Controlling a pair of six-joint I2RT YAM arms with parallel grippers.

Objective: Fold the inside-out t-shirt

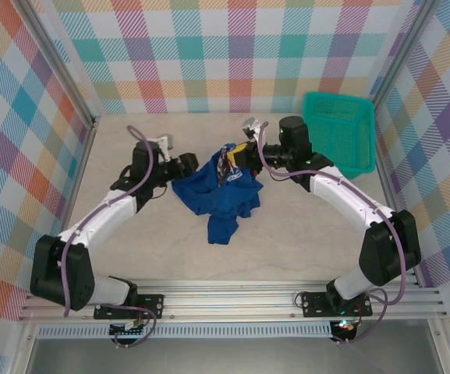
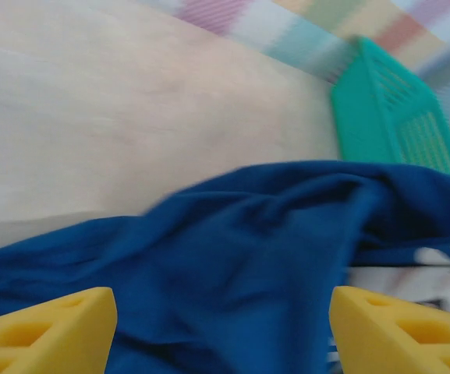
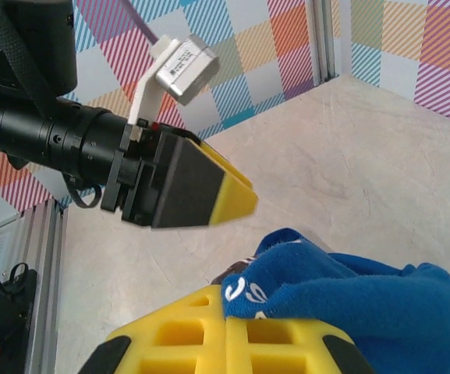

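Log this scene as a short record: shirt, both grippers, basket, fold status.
t-shirt: blue, crumpled in a heap mid-table, one bunch raised
left gripper: open, fingers spread at the shirt's left edge, gripping nothing
right gripper: shut on the t-shirt, holding the raised bunch
basket: teal mesh, far right of the table, apart from the shirt
fold: not yet done

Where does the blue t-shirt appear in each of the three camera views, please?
Top external: the t-shirt lies bunched at the picture's centre.
Left wrist: the t-shirt spreads across the lower half.
Right wrist: the t-shirt sits in the lower right corner.
Shared landmark: the beige tabletop under it, seen in all three.
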